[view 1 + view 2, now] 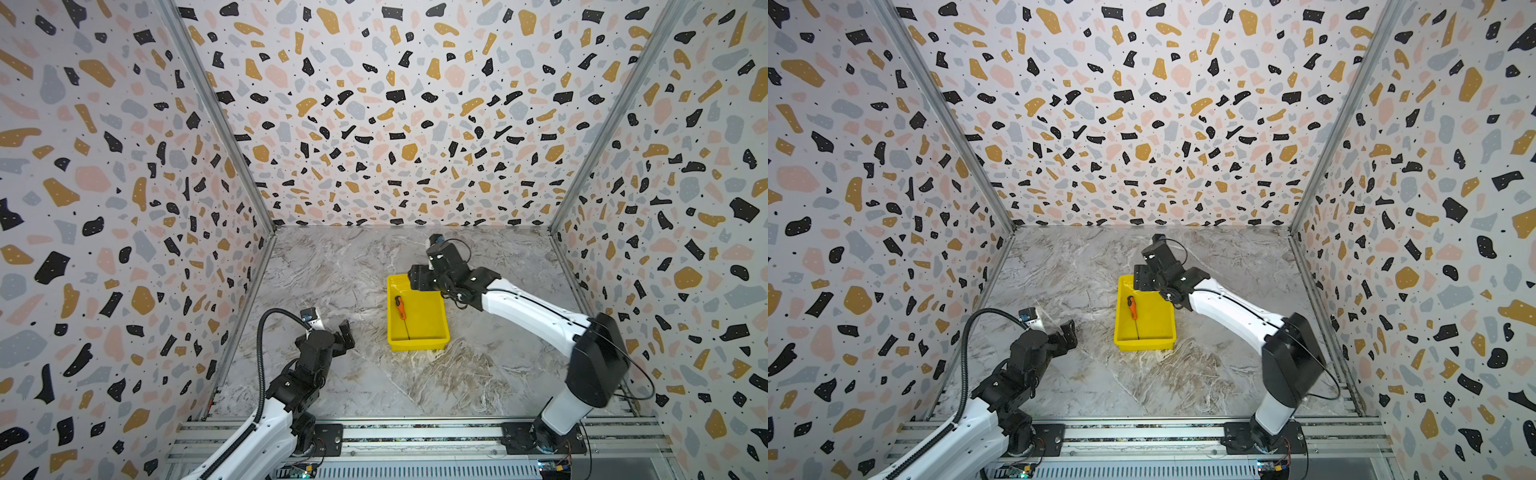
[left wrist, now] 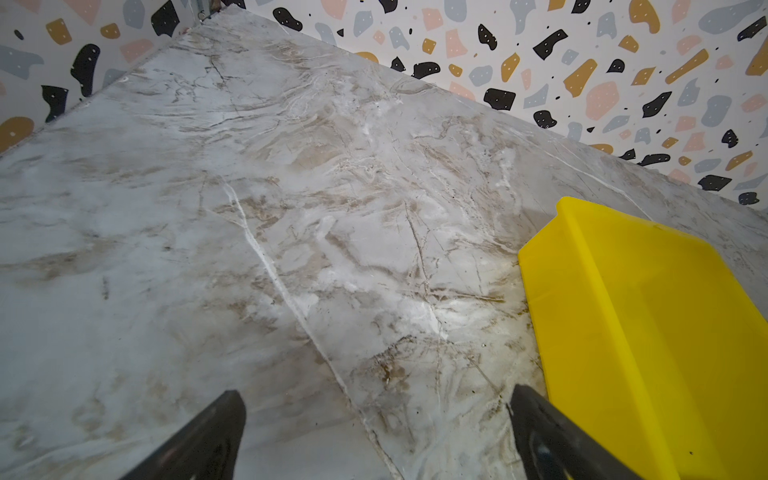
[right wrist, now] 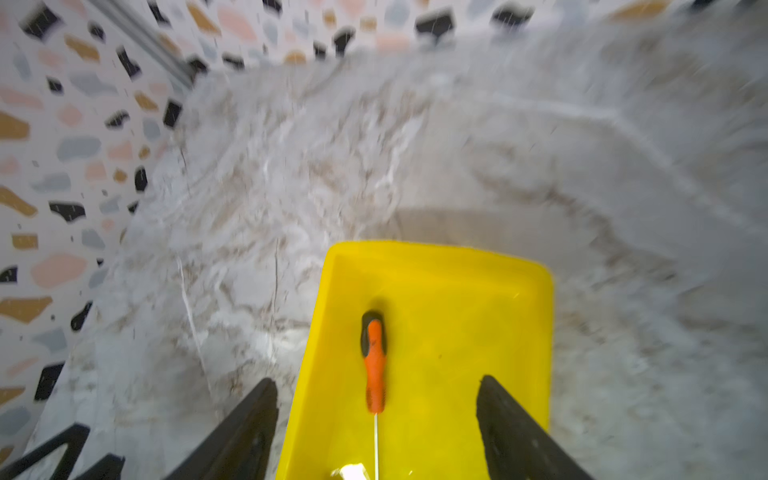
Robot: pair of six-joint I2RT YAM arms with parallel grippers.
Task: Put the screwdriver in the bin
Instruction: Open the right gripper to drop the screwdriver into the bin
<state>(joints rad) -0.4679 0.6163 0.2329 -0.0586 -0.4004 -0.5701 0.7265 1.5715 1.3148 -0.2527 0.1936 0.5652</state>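
The screwdriver (image 1: 400, 307) (image 1: 1132, 307) has an orange handle and a thin shaft. It lies flat on the floor of the yellow bin (image 1: 419, 345) (image 1: 1144, 344), along the bin's left wall, in both top views. My right gripper (image 1: 417, 279) (image 1: 1144, 278) hovers over the bin's far end. In the right wrist view that gripper (image 3: 377, 380) is open, its fingers standing apart on either side of the loose screwdriver (image 3: 374, 365) and touching nothing. My left gripper (image 1: 345, 332) (image 2: 374, 390) is open and holds nothing, over the table left of the bin (image 2: 623, 311).
The marble tabletop (image 1: 353, 270) is boxed in by patterned walls on the left, back and right. A metal rail (image 1: 415, 432) with both arm bases runs along the front edge. The right wrist view is blurred.
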